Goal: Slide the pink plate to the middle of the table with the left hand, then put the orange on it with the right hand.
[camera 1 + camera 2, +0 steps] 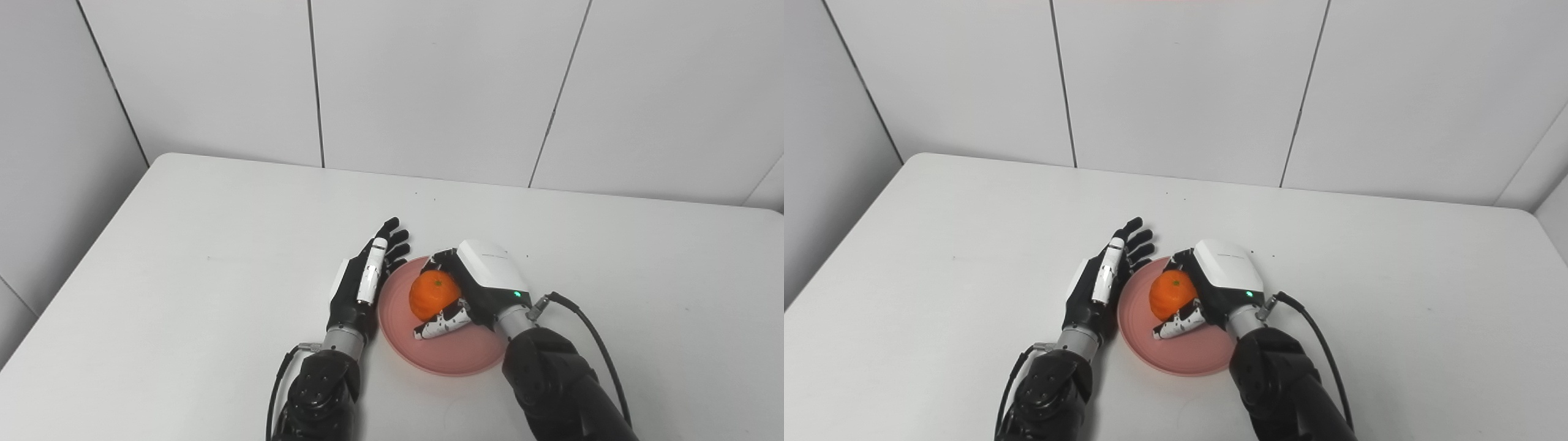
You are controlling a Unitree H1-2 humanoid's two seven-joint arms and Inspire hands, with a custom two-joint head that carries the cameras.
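We see the orange [433, 295] over the pink plate [442, 349] near the middle of the white bench [184, 294], wrapped by our right robot hand [471, 288], whose fingers curl around it. Our left robot hand [364, 282] lies flat, fingers extended and holding nothing, against the plate's left rim.

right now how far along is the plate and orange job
Done: the plate sits near the table's middle, with the left robot hand open beside its left rim. In hand: the right robot hand is over the plate, closed around the orange. Whether the orange already rests on the plate cannot be told. Left: let go of the orange and pull the right robot hand away.
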